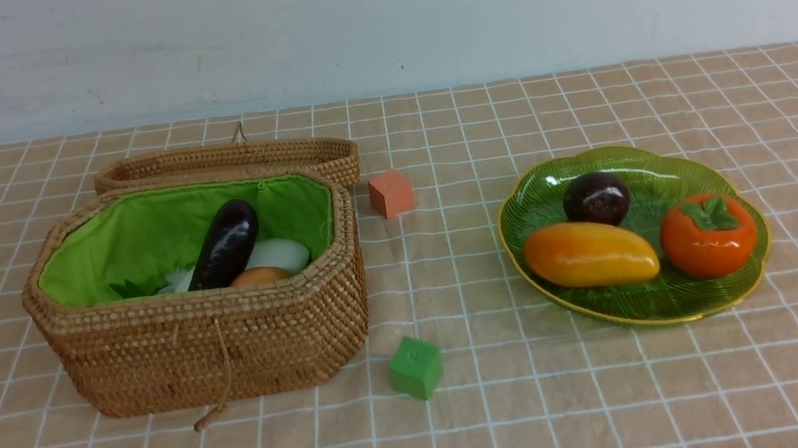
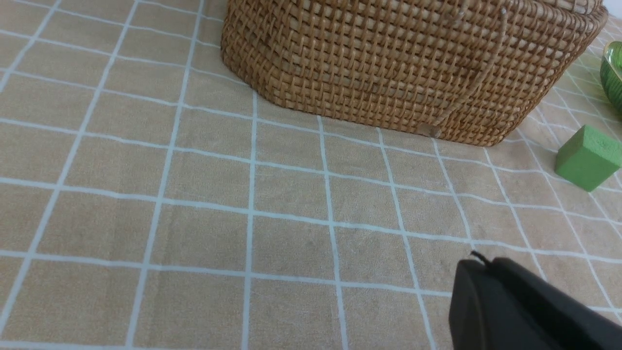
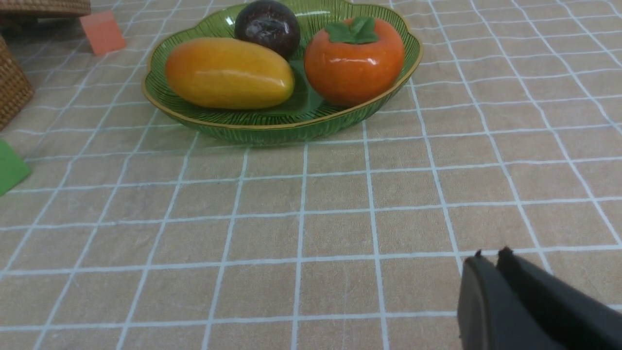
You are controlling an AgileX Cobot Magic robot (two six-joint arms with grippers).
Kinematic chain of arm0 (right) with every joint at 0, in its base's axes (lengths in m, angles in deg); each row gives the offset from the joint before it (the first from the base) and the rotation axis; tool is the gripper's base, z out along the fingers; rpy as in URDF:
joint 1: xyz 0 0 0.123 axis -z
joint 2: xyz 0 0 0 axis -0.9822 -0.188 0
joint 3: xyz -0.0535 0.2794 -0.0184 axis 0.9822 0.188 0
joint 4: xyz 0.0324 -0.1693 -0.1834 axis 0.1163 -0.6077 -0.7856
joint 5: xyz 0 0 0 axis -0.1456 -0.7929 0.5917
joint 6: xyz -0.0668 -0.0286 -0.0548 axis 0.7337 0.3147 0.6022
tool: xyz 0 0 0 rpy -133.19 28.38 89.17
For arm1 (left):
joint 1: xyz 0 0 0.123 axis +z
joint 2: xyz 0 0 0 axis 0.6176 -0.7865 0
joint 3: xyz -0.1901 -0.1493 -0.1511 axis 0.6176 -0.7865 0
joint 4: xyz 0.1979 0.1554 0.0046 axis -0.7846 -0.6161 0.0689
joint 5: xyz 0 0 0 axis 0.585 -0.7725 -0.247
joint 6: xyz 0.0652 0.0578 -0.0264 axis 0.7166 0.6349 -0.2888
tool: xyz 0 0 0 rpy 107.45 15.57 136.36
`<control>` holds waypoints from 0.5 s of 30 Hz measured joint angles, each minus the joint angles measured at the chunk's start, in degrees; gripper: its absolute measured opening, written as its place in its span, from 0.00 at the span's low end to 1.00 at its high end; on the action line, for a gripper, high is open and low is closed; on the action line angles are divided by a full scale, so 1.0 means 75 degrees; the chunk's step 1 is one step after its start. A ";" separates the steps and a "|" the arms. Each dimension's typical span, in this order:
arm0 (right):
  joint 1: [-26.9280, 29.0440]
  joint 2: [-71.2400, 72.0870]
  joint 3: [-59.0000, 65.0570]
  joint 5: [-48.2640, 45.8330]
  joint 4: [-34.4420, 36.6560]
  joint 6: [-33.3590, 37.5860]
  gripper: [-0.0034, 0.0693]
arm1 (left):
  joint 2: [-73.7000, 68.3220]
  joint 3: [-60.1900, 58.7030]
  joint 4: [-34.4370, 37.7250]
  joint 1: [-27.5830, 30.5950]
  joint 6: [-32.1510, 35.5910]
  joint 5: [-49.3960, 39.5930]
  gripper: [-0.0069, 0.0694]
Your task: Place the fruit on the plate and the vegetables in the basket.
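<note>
The green plate [image 1: 748, 270] holds the yellow-orange mango [image 1: 590, 254], the dark purple mangosteen [image 1: 596, 199] and the orange persimmon [image 1: 709, 235]. The wicker basket [image 1: 229, 339] holds the purple eggplant [image 1: 226, 242], the white radish [image 1: 281, 253] and the tan potato [image 1: 259, 275], partly hidden by its wall. Neither arm shows in the front view. My left gripper [image 2: 481, 262] is shut and empty, low over the cloth short of the basket [image 2: 388, 63]. My right gripper [image 3: 490, 257] is shut and empty, short of the plate [image 3: 272, 129] with its mango [image 3: 228, 73], mangosteen [image 3: 267, 25] and persimmon [image 3: 354, 61].
An orange cube [image 1: 390, 193] sits beside the basket's open lid [image 1: 229, 159]. A green cube [image 1: 415, 367] lies on the checked cloth between basket and plate, nearer me; it also shows in the left wrist view [image 2: 588, 156].
</note>
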 joint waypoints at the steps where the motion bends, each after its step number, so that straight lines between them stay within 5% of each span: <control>1: 0.0000 0.0000 0.0000 0.0000 0.0000 0.0000 0.10 | 0.0000 0.0000 0.0000 0.0000 0.0000 0.0000 0.08; 15: 0.0000 0.0000 0.0000 0.0000 0.0000 0.0000 0.11 | 0.0000 0.0000 0.0000 0.0000 0.0000 0.0000 0.09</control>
